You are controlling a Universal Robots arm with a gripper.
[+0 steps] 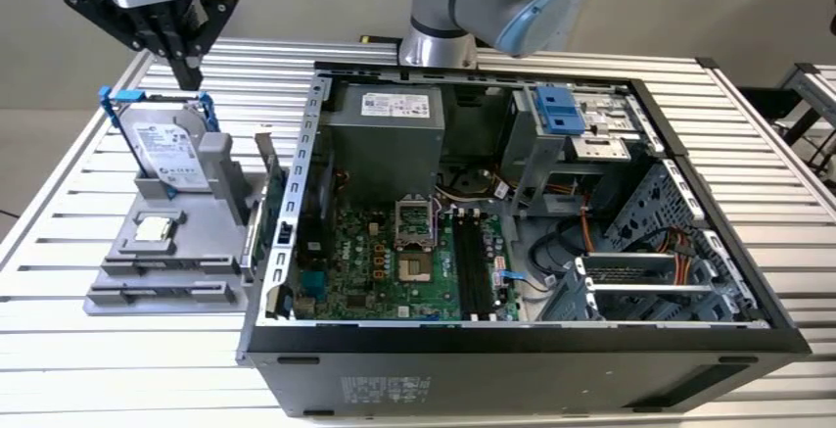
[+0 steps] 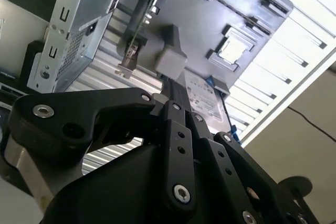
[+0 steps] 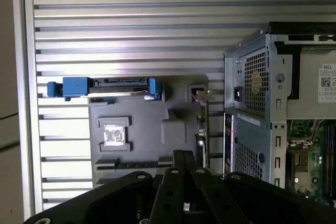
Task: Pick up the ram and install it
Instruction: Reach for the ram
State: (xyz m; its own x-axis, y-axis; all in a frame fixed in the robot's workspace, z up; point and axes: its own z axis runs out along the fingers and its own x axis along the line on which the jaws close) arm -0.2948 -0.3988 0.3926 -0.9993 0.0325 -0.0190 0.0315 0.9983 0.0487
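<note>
**Gripper:** black two-finger gripper (image 1: 187, 77), fingers pressed together with nothing between them. It hangs just above the far end of the holder tray. It shows in both wrist views (image 3: 185, 155) (image 2: 176, 94).

**Hard drive:** silver labelled hard drive with blue rails (image 1: 170, 144), standing on edge in the tray, just below the fingertips.

**Ram:** thin, flat, dark bluish circuit-board stick (image 1: 269, 178), upright in the tray's slot. It stands at the near end of the tray, apart from the gripper.

**Chip:** small square silver chip (image 1: 157, 229), flat in a tray recess.

**Tray:** grey moulded holder tray (image 1: 144, 291).

**Case:** open black desktop computer case (image 1: 523, 359), with a green motherboard (image 1: 379, 271) and long black slots (image 1: 473, 266).

**Table:** slatted aluminium table (image 1: 78, 359).
</note>
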